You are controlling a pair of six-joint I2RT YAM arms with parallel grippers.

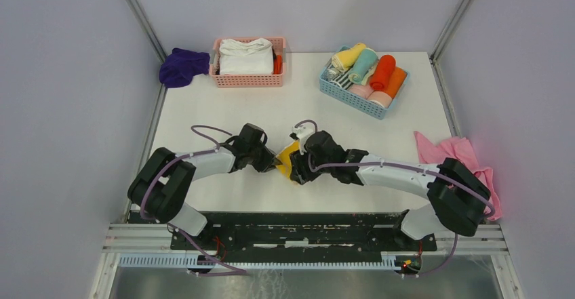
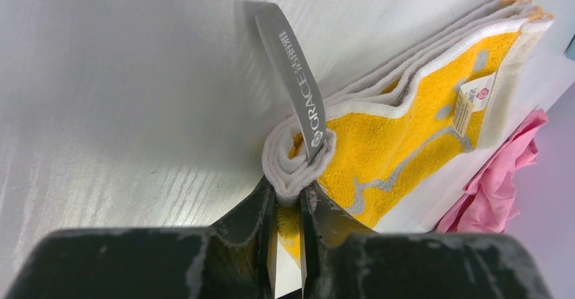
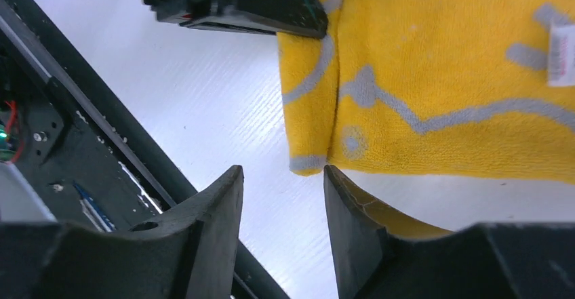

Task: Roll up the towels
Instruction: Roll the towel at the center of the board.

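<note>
Where the two arms meet near the front middle of the table (image 1: 271,109), the yellow towel (image 2: 407,136) lies flat between their wrists, mostly hidden from above. The left gripper (image 2: 288,194) is clenched on the towel's near end: a thick white rolled edge bulges out just past its narrow-set fingertips, with a grey loop tag (image 2: 298,89) standing up from that edge. From this pinch, the folded layers run away from the fingers, with the long axis slanting toward the upper right of the left wrist view and the far end pointing toward the pink cloth (image 2: 495,184).

The right gripper (image 3: 281,170) stands released, its jaws apart over bare tabletop. A towel corner lies just beyond its fingertips, and a sliver of yellow shows under one finger. In that view the towel stretches sideways across the top.

The purple towel (image 1: 182,66) sits bunched at the far left corner, touching the pink basket (image 1: 247,80), well apart from both grippers.
</note>
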